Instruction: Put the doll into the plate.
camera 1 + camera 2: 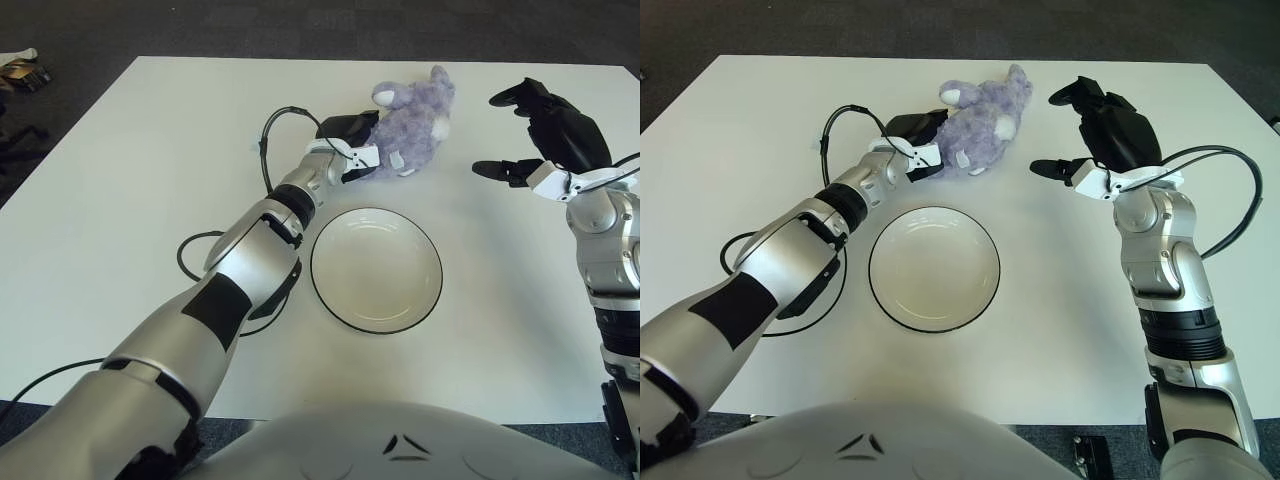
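My left hand [350, 142] sits at the doll's [412, 118] left flank, just beyond the plate [432, 290]; I cannot tell whether its fingers have closed on the plush. My right hand [1095, 140] hovers right of the doll, fingers spread, holding nothing. The doll lies on the white table [120, 200], outside the plate. I judge it light, soft and compressible; I would pinch the torso rather than a limb. No legible writing or brand shows anywhere.
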`<state>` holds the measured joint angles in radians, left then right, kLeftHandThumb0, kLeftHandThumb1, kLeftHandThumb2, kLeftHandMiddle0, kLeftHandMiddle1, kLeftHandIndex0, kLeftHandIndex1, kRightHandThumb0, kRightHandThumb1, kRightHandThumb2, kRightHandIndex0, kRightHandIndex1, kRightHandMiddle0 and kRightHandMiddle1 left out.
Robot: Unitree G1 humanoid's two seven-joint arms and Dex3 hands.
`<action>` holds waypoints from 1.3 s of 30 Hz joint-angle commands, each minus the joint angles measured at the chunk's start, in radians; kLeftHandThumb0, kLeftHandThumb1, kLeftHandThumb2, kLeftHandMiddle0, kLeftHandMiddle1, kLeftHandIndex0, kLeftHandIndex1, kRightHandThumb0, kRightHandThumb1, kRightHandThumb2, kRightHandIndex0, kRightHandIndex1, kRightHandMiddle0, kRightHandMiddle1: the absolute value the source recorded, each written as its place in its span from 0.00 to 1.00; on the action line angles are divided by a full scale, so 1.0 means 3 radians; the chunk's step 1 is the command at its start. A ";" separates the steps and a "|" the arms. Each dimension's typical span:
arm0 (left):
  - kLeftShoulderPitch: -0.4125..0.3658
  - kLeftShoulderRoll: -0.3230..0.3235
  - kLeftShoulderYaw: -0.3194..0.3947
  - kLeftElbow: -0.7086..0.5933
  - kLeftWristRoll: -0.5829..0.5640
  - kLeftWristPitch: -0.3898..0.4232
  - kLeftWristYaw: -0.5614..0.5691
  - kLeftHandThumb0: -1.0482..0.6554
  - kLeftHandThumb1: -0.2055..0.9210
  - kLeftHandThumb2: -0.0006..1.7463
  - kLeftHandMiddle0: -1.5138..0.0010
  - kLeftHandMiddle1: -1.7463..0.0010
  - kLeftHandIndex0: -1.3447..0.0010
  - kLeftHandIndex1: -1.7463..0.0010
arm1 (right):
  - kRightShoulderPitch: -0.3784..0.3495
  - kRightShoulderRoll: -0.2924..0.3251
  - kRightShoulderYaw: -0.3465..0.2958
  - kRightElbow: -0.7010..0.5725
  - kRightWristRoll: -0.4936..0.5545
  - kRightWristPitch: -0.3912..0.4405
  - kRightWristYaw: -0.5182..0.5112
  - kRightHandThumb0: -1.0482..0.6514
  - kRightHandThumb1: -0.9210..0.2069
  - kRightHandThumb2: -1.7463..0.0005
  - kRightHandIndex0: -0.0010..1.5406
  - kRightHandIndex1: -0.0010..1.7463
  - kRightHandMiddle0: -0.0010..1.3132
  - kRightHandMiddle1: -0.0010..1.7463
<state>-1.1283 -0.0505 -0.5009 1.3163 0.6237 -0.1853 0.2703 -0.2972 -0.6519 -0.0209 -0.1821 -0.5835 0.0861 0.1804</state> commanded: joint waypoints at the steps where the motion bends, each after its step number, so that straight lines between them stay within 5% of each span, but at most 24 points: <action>1: 0.0067 0.0083 0.0052 -0.0037 -0.0044 -0.0118 0.0025 0.62 0.25 0.90 0.46 0.05 0.58 0.00 | -0.0116 -0.0085 0.0062 0.0093 -0.0062 -0.0041 0.0078 0.09 0.28 0.68 0.14 0.53 0.00 0.48; 17: 0.0055 0.0193 0.0114 -0.0140 -0.0108 -0.0424 -0.0239 0.62 0.25 0.89 0.45 0.07 0.57 0.00 | -0.0405 -0.0271 0.0225 0.0477 -0.0052 -0.0366 0.0273 0.07 0.30 0.68 0.11 0.64 0.00 0.45; 39: 0.0035 0.0431 -0.0009 -0.0138 0.0044 -0.1156 -0.0115 0.62 0.29 0.86 0.47 0.08 0.60 0.00 | -0.0636 -0.0359 0.0459 0.0532 -0.0108 -0.0458 0.0682 0.04 0.30 0.69 0.04 0.60 0.00 0.37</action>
<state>-1.1118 0.0659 -0.5020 1.2751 0.6298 -0.5084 0.2179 -0.4635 -0.7421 0.1094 -0.0310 -0.6185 -0.0405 0.3654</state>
